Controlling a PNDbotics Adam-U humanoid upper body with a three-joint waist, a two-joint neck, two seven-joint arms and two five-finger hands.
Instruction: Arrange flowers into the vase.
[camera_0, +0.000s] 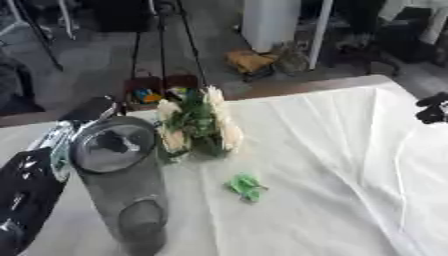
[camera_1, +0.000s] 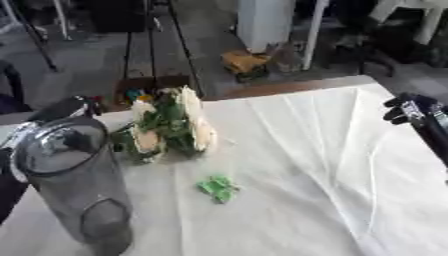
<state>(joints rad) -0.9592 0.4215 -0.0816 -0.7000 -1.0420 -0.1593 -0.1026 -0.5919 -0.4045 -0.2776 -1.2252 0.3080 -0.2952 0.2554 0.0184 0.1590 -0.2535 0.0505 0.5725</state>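
Though bunched, cream flowers (camera_0: 197, 127), green-leaved

Head stereo pair, downward over table (camera_0: 332, 165)

Soft, even daylight falls on the white cloth (camera_0: 324, 165), with only faint shadows in its folds. Both views are blurred throughout. A pale sheen lies on the vase (camera_1: 74, 180) rim; the floor beyond the cloth is dimmer.

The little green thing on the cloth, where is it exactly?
The small green piece lies alone on the white cloth, near the middle, just below the flower bunch and right of the clear vase.
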